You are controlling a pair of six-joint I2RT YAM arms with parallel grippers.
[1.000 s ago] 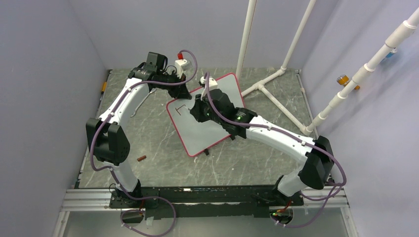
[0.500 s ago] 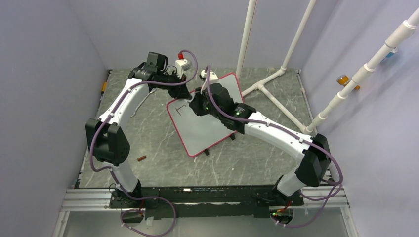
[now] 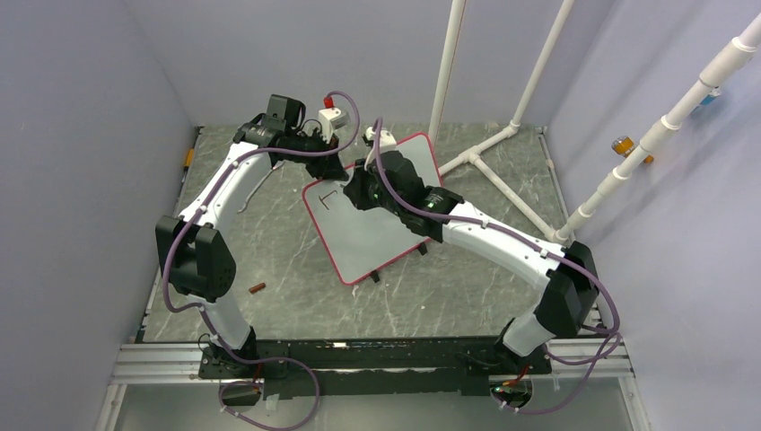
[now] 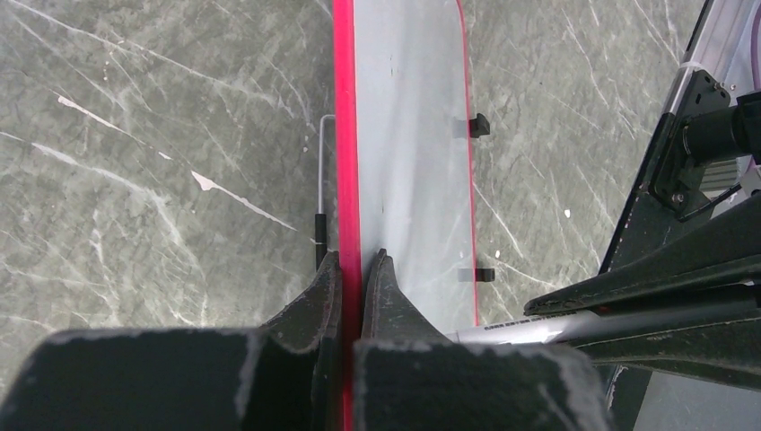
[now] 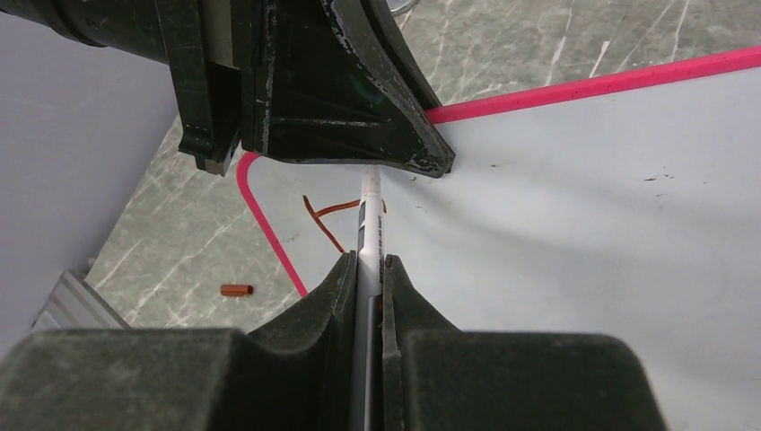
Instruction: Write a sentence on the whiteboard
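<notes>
Left gripper [image 4: 352, 262] clamped whiteboard [image 4: 408, 135] edge | right gripper [image 5: 366, 260] pinched marker [image 5: 371, 215] over the board | red strokes [image 5: 321, 222] beside it

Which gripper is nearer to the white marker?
Right. The right gripper is shut on the marker. The left gripper is shut on the red edge of the whiteboard, with the marker passing close beside it.

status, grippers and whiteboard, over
Left gripper shut on whiteboard frame. Right gripper shut on marker, tip at the sentence, first strokes only. Small brown piece on table, off the board.
</notes>
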